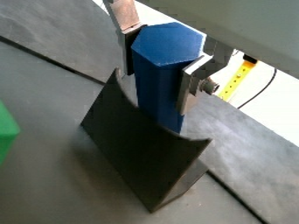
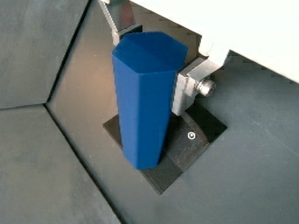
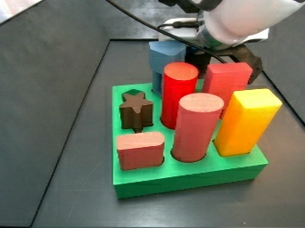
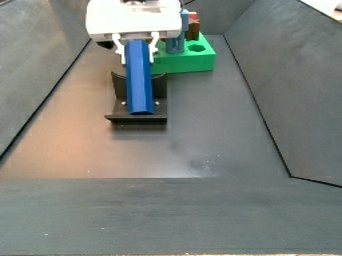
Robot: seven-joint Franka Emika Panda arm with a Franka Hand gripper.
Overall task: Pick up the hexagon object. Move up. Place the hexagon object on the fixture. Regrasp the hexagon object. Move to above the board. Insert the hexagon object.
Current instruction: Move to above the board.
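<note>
The hexagon object [image 1: 162, 74] is a tall blue six-sided prism. It leans at a slant over the back of the dark fixture [image 1: 140, 166], with its lower end on the fixture's base plate [image 2: 187, 149]. My gripper [image 1: 160, 79] is shut on the prism's upper part, one silver finger [image 1: 194, 80] on each of two opposite sides. A side view shows the gripper [image 4: 139, 45] above the prism [image 4: 139, 80] and the fixture [image 4: 138, 112]. The green board [image 3: 179, 174] lies beyond the fixture.
The board [image 4: 191, 55] carries a red cylinder [image 3: 180, 89], a pink cylinder [image 3: 198, 125], a yellow block [image 3: 248, 120], a red block [image 3: 229, 78], a brown star [image 3: 138, 109] and a pink piece [image 3: 141, 150]. Dark sloping walls enclose the floor.
</note>
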